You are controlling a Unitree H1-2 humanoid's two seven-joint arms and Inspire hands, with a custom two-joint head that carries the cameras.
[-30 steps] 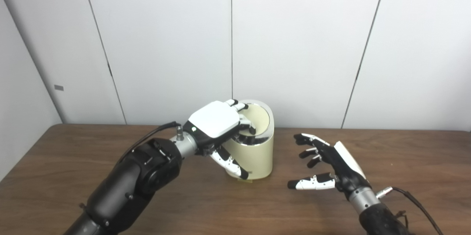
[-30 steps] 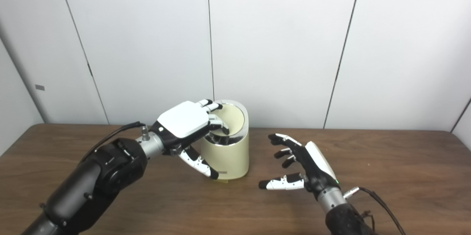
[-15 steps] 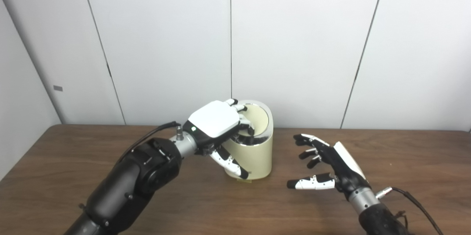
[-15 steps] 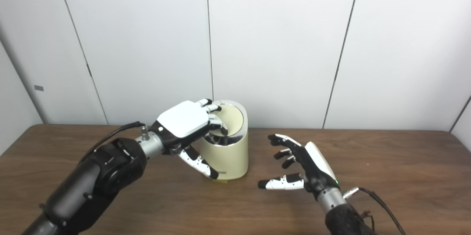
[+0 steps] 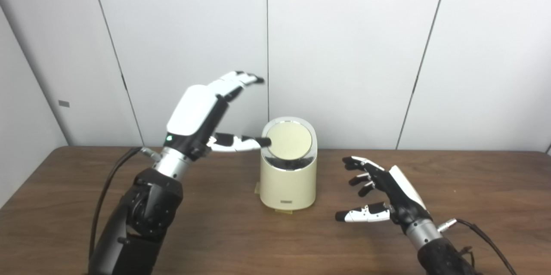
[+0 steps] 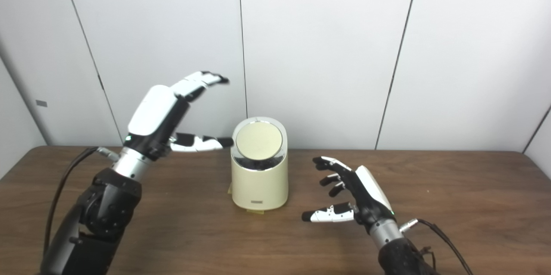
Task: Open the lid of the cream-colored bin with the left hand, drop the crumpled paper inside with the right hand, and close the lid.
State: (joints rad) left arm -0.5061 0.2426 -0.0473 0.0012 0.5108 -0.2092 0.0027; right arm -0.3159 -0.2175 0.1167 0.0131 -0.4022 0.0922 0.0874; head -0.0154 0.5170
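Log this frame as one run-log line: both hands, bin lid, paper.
left robot hand: open, raised left of bin | right robot hand: open, empty, right of bin | lid: down | crumpled paper: not visible

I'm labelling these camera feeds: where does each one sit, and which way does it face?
Left eye view: on the head, looking down and forward at the bin on the table; both arms enter from below.
Right eye view: beside it, slightly rightward, same aim, so the bin sits further left.
Shared: bin, raised open left hand, open right hand, wall.
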